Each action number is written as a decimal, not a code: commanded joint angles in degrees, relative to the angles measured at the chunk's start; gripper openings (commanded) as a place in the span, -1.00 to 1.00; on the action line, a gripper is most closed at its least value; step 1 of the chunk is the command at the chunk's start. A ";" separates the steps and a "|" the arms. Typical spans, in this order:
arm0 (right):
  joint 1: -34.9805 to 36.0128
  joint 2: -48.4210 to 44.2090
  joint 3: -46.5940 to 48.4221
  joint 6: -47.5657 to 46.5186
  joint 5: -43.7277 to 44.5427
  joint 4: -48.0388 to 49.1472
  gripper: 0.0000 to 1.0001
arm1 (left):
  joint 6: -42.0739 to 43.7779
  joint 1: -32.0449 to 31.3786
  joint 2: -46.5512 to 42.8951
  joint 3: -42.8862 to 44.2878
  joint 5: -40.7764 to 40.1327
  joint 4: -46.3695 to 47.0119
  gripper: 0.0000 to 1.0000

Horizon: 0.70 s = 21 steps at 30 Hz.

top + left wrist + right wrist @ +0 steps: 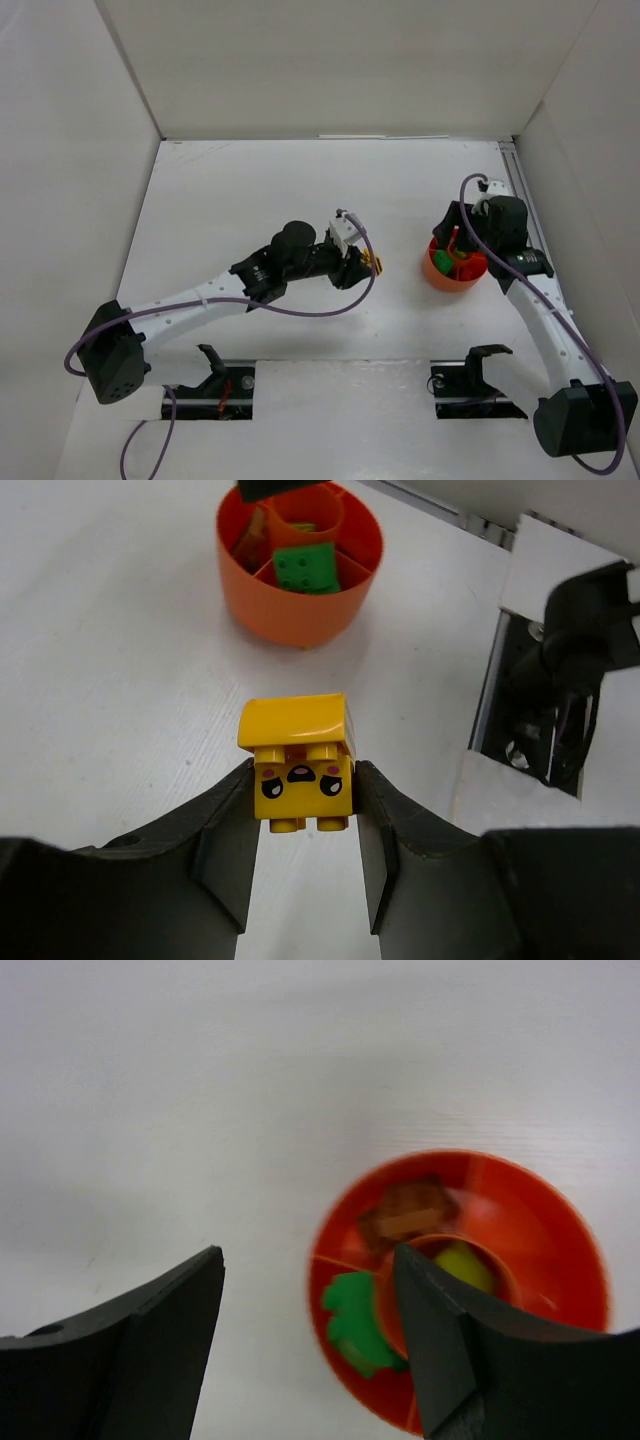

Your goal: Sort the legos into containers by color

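My left gripper (303, 815) is shut on a yellow lego (300, 770) with a printed face and a yellow plate on top, held above the table left of the bowl (455, 270). In the top view this lego (374, 263) sits at the left gripper's (366, 264) tip. The round orange-red bowl (290, 610) holds a green lego (305, 568), a brown one (255, 535) and a lime one (305, 525) in separate compartments. My right gripper (308, 1260) hangs open over the bowl's (560, 1230) left edge, empty, above the green lego (355, 1325) and brown lego (405, 1210).
White walls enclose the table on three sides. A metal rail (520, 190) runs along the right wall behind the right arm (590, 630). Two black brackets (215, 375) (470, 375) stand at the near edge between the arm bases.
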 commanded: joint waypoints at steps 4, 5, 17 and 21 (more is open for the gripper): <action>-0.03 0.24 3.55 -24.78 -57.53 9.59 0.47 | 14.61 1.22 -0.57 2.96 17.55 3.35 -1.00; -0.03 0.24 3.55 -25.93 -60.33 10.46 0.47 | 15.58 1.74 -0.57 3.57 18.88 3.34 -1.00; 15.69 -5.39 7.15 -38.24 -63.36 3.61 0.53 | 21.39 2.80 -0.13 7.97 29.52 -1.32 -1.00; 19.39 -4.60 9.79 -40.17 -57.12 0.10 0.59 | 23.05 2.80 -0.13 9.02 31.55 -2.90 -1.00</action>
